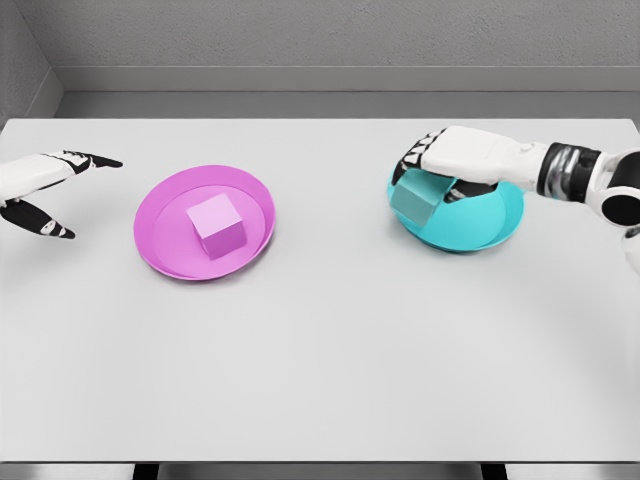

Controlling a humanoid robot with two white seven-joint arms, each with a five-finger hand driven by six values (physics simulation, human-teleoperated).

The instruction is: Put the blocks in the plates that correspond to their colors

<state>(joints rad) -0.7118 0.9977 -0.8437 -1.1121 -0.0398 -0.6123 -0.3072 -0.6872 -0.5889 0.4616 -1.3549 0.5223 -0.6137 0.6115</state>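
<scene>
A pink block sits in the middle of the pink plate on the left half of the table. On the right, a teal block is held over the left part of the cyan plate, with my right hand curled around it from above. Whether the block touches the plate is unclear. My left hand hovers at the far left edge, fingers spread, holding nothing, well apart from the pink plate.
The white table spans the view, with a grey wall behind it. Its front edge runs along the bottom of the picture.
</scene>
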